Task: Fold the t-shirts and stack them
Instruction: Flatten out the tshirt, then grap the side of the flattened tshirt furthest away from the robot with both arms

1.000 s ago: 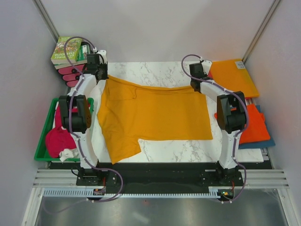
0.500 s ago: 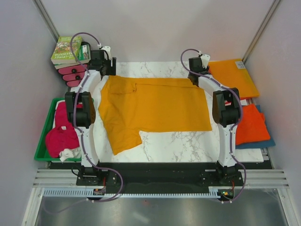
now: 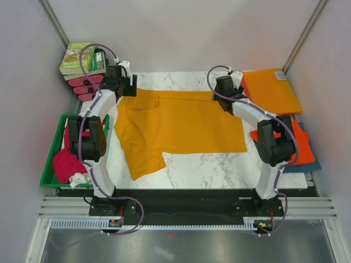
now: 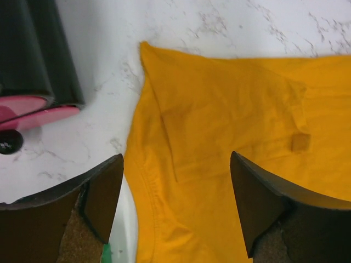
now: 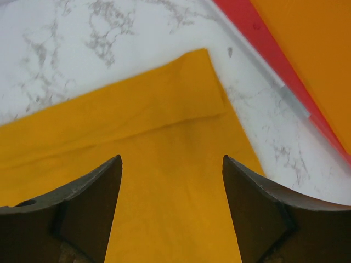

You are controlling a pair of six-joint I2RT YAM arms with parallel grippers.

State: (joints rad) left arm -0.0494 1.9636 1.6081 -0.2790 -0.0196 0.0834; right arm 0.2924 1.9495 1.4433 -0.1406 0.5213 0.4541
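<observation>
Top external view: golden-orange t-shirt [image 3: 181, 123] spread flat on marble table [image 3: 219, 170], centre of frame, one sleeve trailing toward lower left. Left gripper [image 3: 127, 86] over upper-left corner of cloth, right gripper [image 3: 222, 90] over upper-right corner. Both wrist views: jaws parted wide, nothing pinched, cloth lying below. Magenta-pink t-shirt [image 3: 68, 161] heaped in green tray [image 3: 46, 178] at left edge. Red-orange t-shirt [image 3: 299, 145] atop blue t-shirt [image 3: 307, 166] at right. Stiff orange sheet [image 3: 271, 90] upper right.

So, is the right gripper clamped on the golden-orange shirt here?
No, the jaws of the right gripper stand wide apart above the golden-orange shirt, which lies flat on the marble table.
</observation>
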